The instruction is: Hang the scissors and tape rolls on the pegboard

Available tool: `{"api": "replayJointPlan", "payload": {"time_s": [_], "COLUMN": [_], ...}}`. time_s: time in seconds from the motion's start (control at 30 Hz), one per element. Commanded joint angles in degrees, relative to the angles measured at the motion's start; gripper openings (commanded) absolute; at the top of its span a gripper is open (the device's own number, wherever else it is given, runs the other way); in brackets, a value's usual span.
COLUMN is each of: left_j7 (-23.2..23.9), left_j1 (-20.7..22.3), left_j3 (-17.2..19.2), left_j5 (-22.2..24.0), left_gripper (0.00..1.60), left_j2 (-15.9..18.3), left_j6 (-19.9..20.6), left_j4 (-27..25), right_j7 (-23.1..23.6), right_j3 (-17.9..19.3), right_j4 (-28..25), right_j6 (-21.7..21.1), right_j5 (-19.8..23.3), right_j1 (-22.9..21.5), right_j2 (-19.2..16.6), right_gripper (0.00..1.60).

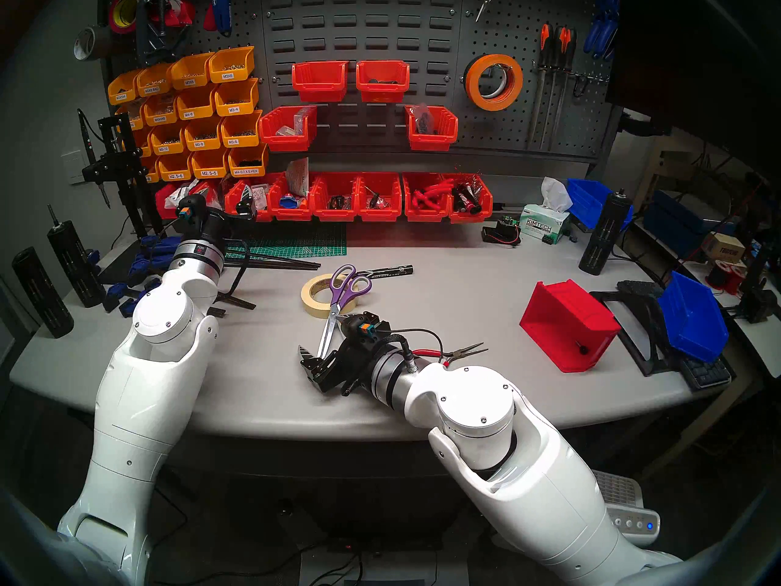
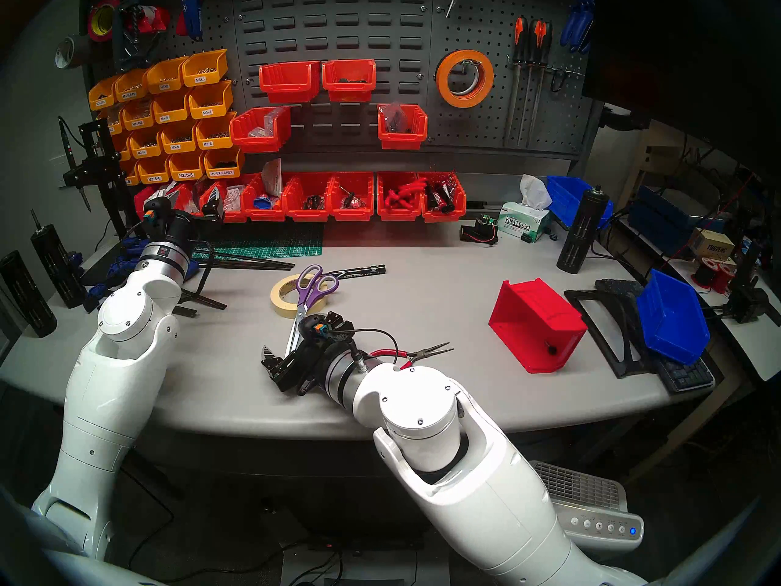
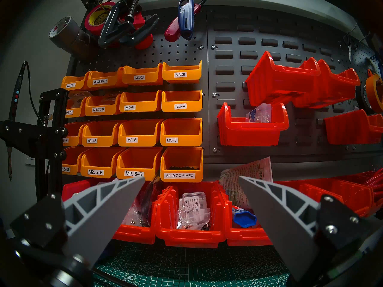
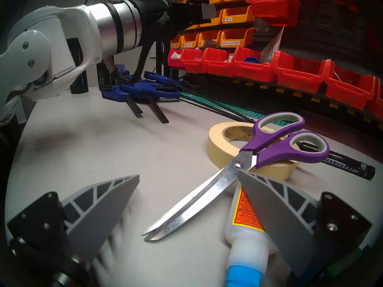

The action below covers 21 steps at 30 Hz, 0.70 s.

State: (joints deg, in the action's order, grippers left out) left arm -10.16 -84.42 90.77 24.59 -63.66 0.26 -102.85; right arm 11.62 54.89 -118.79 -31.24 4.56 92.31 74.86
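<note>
Purple-handled scissors across masking-tape roll

Grey counter, curved near edge. Centre: cream tape roll, purple scissors lying across it, blades on counter; black marker just beyond. Glue bottle beside blades. Red-handled pliers near edge. Tipped red bin right. Green cutting mat far left.

We see the scissors, with glossy purple plastic handles and bright polished metal blades, propped on a matt cream paper tape roll, both on the smooth matt grey table.
</note>
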Motion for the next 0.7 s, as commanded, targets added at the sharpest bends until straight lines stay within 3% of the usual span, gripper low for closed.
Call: {"api": "replayJointPlan", "payload": {"time_s": [0.0,0.67], "left_j7": [-0.1,-0.1], "left_j1": [1.7,1.7], "left_j3": [0.8,0.8], "left_j5": [0.1,0.1], "left_gripper": [1.60,1.60], "left_j2": [0.1,0.1], "left_j6": [-0.7,-0.7], "left_j4": [-1.7,-1.7], "right_j7": [0.3,-0.4], "right_j3": [-1.0,-0.6], "right_j4": [1.7,2.3], "right_j6": [-0.8,0.2], "right_j5": [0.0,-0.1], "right_j1": [-0.6,-0.7], "right_j2": [0.8,1.2], "right_gripper": [1.60,1.60]}}
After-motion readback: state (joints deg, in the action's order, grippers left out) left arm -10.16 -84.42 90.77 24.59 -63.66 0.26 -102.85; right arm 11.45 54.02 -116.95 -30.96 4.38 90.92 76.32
